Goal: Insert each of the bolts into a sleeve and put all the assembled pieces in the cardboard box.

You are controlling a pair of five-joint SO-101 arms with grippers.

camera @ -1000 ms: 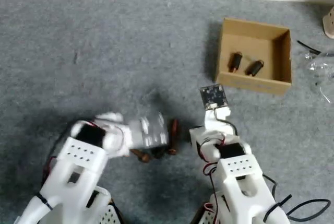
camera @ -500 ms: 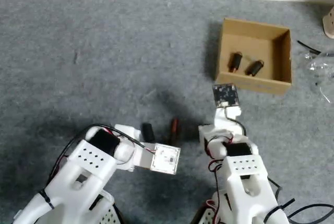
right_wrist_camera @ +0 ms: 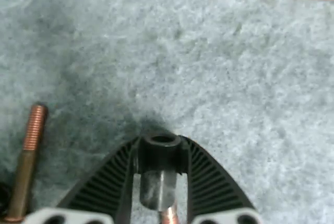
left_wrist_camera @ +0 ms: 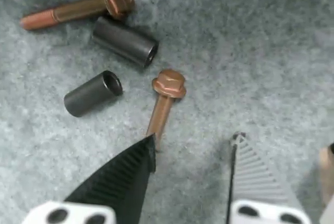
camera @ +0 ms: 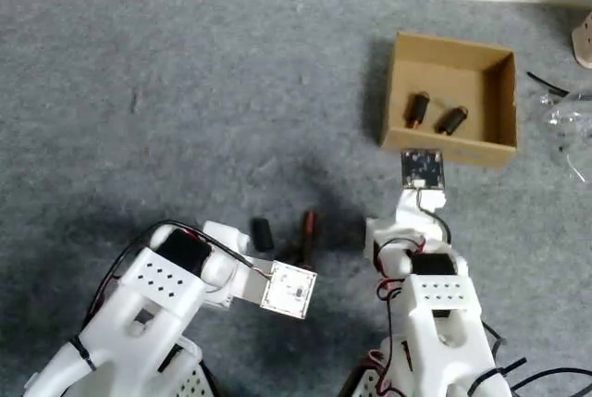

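The right gripper (right_wrist_camera: 160,144) grips a sleeve (right_wrist_camera: 159,153) near the cardboard box (camera: 472,151), while the left gripper (left_wrist_camera: 194,137) hangs spread by a loose bolt (left_wrist_camera: 165,98)

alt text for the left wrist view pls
The left arm's hand, open, hovers over grey carpet with one fingertip by the shaft end of a copper bolt. Farther off lie a dark sleeve, another sleeve and a second bolt, none joined.
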